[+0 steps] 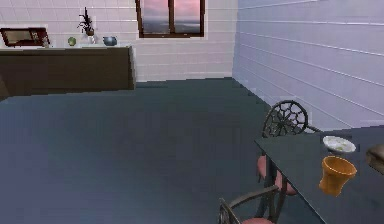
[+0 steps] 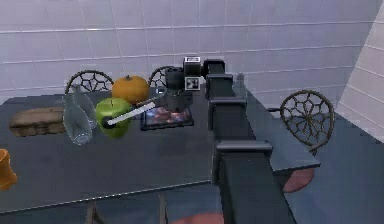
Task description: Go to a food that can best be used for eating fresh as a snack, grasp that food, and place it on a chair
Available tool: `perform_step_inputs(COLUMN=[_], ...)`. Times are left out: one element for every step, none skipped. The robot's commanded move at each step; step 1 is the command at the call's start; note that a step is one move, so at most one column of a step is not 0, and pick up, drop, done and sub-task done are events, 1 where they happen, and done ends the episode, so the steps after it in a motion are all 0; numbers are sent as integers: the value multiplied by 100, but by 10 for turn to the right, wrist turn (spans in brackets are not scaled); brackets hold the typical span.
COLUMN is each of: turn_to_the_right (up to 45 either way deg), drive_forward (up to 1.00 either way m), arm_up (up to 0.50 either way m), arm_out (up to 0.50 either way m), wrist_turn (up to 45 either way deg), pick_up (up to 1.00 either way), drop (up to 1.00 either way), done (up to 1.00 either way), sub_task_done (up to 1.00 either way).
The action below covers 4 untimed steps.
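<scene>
1. Arm (image 2: 235, 140), a dark square bar, rises from the arm side view's bottom edge and reaches out over the surface (image 2: 60, 165). Two small white marked squares (image 2: 214, 68) stand at its far end.
2. Left of the squares sits the dark body of the gripper (image 2: 114, 120). Its thin pale fingers (image 2: 130, 116) run leftward across the green apple (image 2: 108, 108).
3. I cannot tell whether the fingers are spread or pressed together. Nor can I tell whether they hold anything, since the apple shows against the surface.
4. The apple is round and glossy. It lies between a clear glass vessel (image 2: 79, 115) on its left and a dark flat book-like thing (image 2: 165, 118) on its right, with a round orange fruit (image 2: 130, 88) just behind.
5. A brown loaf of bread lies farther left, and an orange cup (image 1: 337, 173) stands near the edge.
6. The surface is smooth and dark slate-blue, ringed by chairs (image 2: 305, 110) with round web-patterned backs.
7. The walls are white tile and the floor (image 1: 150, 140) is dark blue-grey. In the forward view a long low counter (image 1: 70, 70) to the left of a window (image 1: 170, 17) carries a microwave (image 1: 25, 37) and a potted plant (image 1: 87, 22).
</scene>
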Motion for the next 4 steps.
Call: perform_step_inputs(turn_to_the_right=[0, 0, 0, -450], drive_forward=[0, 0, 0, 0], arm_up=[0, 0, 0, 0], arm_out=[0, 0, -30, 0], wrist_turn=[-450, -240, 0, 0], pick_up=[0, 0, 0, 0], drop=[0, 0, 0, 0], done=[0, 0, 0, 0], sub_task_done=[0, 0, 0, 0])
